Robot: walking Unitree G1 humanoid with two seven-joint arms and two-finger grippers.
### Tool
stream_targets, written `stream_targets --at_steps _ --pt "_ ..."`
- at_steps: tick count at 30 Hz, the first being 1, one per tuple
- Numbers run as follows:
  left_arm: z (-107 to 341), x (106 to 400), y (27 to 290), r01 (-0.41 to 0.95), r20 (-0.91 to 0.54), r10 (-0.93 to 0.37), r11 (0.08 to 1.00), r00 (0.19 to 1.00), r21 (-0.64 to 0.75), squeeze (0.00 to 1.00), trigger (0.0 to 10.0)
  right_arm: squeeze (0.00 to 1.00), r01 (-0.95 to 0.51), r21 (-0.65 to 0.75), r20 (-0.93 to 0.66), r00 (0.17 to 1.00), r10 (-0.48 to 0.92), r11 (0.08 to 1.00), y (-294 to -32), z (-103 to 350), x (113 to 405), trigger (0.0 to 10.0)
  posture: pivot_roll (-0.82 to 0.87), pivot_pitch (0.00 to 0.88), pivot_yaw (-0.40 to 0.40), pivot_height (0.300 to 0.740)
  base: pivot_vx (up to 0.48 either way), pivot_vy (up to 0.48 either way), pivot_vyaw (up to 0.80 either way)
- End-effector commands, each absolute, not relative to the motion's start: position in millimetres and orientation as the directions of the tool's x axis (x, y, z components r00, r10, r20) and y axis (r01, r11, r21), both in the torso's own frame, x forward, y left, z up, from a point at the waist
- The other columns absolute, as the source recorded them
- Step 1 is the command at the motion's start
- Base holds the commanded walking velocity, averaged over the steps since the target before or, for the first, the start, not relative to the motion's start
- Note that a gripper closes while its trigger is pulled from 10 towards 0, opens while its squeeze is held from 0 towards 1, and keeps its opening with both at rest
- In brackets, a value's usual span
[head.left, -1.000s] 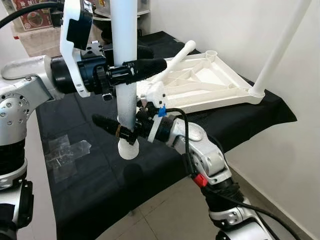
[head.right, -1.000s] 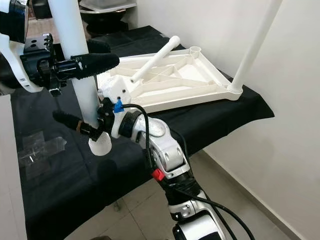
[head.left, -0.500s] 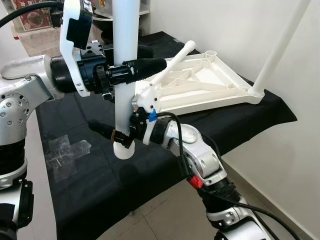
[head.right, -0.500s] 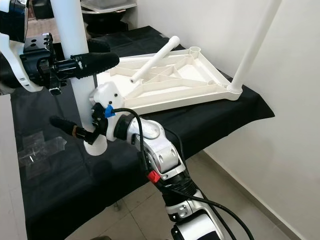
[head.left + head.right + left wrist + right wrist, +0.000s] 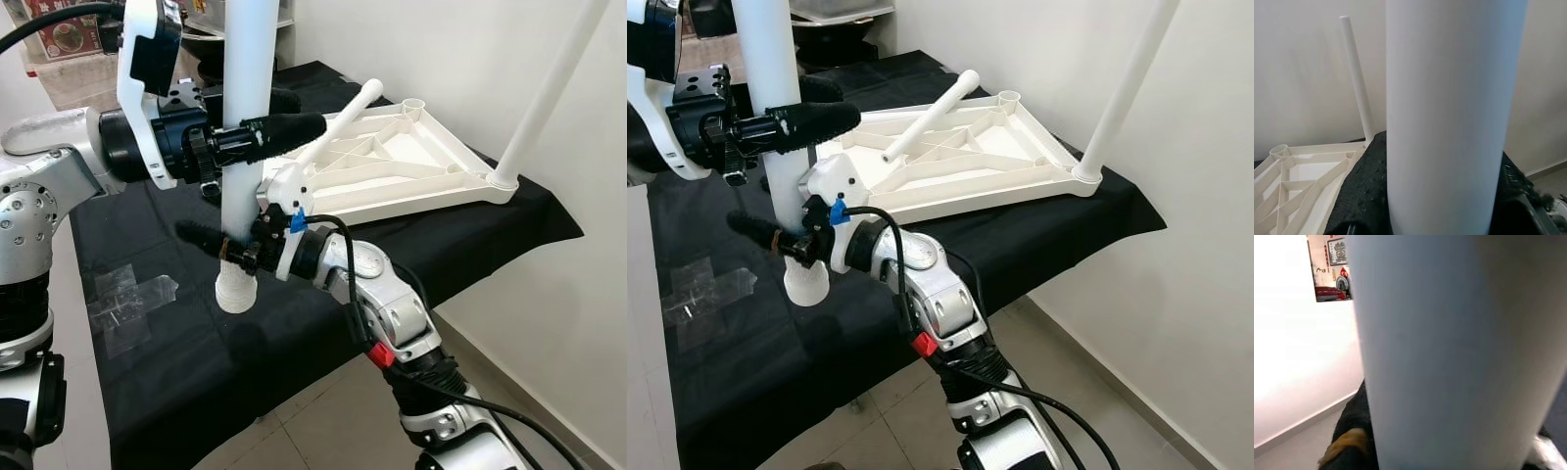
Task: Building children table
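Observation:
I hold a white table leg [image 5: 245, 117] upright over the black cloth with both grippers. My left gripper [image 5: 294, 119] is shut on its middle, one black finger [image 5: 284, 127] crossing in front. My right gripper [image 5: 211, 243] is shut on it lower down, just above the ribbed bottom end [image 5: 235, 292]. The leg stands large in the left wrist view [image 5: 1449, 122] and the right wrist view [image 5: 1459, 357]. The white tabletop [image 5: 411, 171] lies upside down at the back right, with one leg [image 5: 549, 93] standing in its right corner and another leg [image 5: 343, 122] lying across it.
A black cloth covers the work table [image 5: 196, 343], whose front edge drops to a tiled floor [image 5: 323, 431]. Strips of clear tape lie on the cloth at the left. A white wall [image 5: 588, 294] stands close on the right.
My right gripper has shifted slightly left with the leg's lower end, so the leg now tilts a little and more of its ribbed end shows below. The left gripper has stayed put.

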State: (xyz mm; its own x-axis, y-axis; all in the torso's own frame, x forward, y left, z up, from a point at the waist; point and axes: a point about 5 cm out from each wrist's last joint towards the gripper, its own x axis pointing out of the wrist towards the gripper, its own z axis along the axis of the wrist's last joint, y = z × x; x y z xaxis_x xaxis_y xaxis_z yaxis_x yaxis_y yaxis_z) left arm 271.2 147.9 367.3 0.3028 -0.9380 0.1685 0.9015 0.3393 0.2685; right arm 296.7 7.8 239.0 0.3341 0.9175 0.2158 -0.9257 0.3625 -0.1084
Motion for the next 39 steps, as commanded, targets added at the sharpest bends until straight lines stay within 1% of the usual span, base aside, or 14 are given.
stream_targets --at_steps 1,11,12,15,16,22,29,31,34,35,36,37,38,39 --pt "369.0 267.6 140.9 0.914 0.173 -0.952 0.293 0.253 0.279 0.0 0.0 0.0 -0.936 -0.118 0.241 0.297 0.924 0.332 15.9 248.1 292.6 0.0 0.02 0.032 -0.004 0.74 0.0 0.0 0.0" --pt "368.4 267.7 140.9 0.911 0.177 -0.949 0.301 0.259 0.281 0.0 0.0 0.0 -0.936 -0.097 0.255 0.305 0.918 0.338 14.5 249.4 294.5 0.0 0.02 0.023 -0.004 0.74 0.0 0.0 0.0" --pt "368.7 268.2 141.3 0.907 0.185 -0.946 0.312 0.267 0.284 0.0 1.5 0.0 -0.934 -0.098 0.252 0.312 0.916 0.345 13.7 249.0 295.7 0.0 0.02 0.023 -0.005 0.74 0.0 0.0 0.0" --pt "369.3 269.8 142.5 0.905 0.206 -0.938 0.328 0.278 0.272 0.0 1.5 0.0 -0.931 -0.098 0.247 0.32 0.915 0.352 12.8 248.2 296.5 0.0 0.02 0.022 -0.005 0.74 0.0 0.0 0.0" --pt "369.3 269.6 143.5 0.905 0.212 -0.937 0.329 0.278 0.268 1.0 10.0 0.0 -0.926 -0.098 0.24 0.333 0.912 0.364 11.0 247.0 298.0 0.0 0.02 0.023 -0.005 0.74 0.0 0.0 0.0" --pt "375.0 268.5 148.0 0.904 0.267 -0.924 0.343 0.275 0.256 1.0 10.0 0.0 -0.909 -0.097 0.213 0.378 0.901 0.404 4.1 241.8 303.3 0.0 0.02 0.022 -0.007 0.74 0.0 0.0 0.0" --pt "392.1 265.5 177.2 0.871 0.439 -0.829 0.458 0.347 0.177 1.0 10.0 0.0 -0.848 -0.094 0.146 0.506 0.85 0.521 -18.4 225.0 317.0 0.0 0.01 0.017 -0.007 0.74 0.0 0.0 0.0" --pt "389.0 264.1 203.1 0.822 0.504 -0.741 0.561 0.443 0.102 1.0 10.0 0.0 -0.785 -0.096 0.107 0.604 0.79 0.613 -41.5 214.0 326.9 0.0 0.01 0.014 -0.007 0.74 0.0 0.0 0.0" --pt "386.8 263.6 211.7 0.8 0.516 -0.711 0.595 0.477 0.079 1.0 10.0 0.0 -0.762 -0.093 0.099 0.633 0.767 0.641 -49.1 211.5 329.6 0.0 0.01 0.014 -0.007 0.74 0.0 0.0 0.0" --pt "381.0 264.4 222.6 0.763 0.523 -0.666 0.645 0.532 0.044 1.0 10.0 0.0 -0.73 -0.095 0.098 0.669 0.736 0.677 -58.9 210.2 332.6 0.0 0.0 0.013 -0.005 0.74 0.0 0.0 0.0" --pt "381.0 264.4 222.6 0.763 0.523 -0.666 0.645 0.532 0.044 1.0 10.0 0.0 -0.73 -0.095 0.098 0.669 0.736 0.677 -58.9 210.2 332.6 0.0 0.0 0.013 -0.005 0.74 0.0 0.0 0.0" --pt "364.7 270.8 237.1 0.673 0.525 -0.556 0.739 0.644 -0.043 1.0 10.0 0.0 -0.686 -0.085 0.106 0.715 0.691 0.722 -72.5 209.7 336.0 0.0 0.0 0.01 -0.006 0.74 0.0 0.0 0.0" --pt "364.7 270.8 237.1 0.673 0.525 -0.556 0.739 0.644 -0.043 1.0 10.0 0.0 -0.686 -0.085 0.106 0.715 0.691 0.722 -72.5 209.7 336.0 0.0 0.0 0.01 -0.006 0.74 0.0 0.0 0.0" --pt "338.4 278.5 245.8 0.558 0.478 -0.441 0.819 0.76 -0.132 1.0 10.0 0.0 -0.651 -0.067 0.115 0.747 0.654 0.756 -84.0 209.3 337.3 2.2 0.0 0.009 -0.009 0.74 0.0 0.0 0.0"
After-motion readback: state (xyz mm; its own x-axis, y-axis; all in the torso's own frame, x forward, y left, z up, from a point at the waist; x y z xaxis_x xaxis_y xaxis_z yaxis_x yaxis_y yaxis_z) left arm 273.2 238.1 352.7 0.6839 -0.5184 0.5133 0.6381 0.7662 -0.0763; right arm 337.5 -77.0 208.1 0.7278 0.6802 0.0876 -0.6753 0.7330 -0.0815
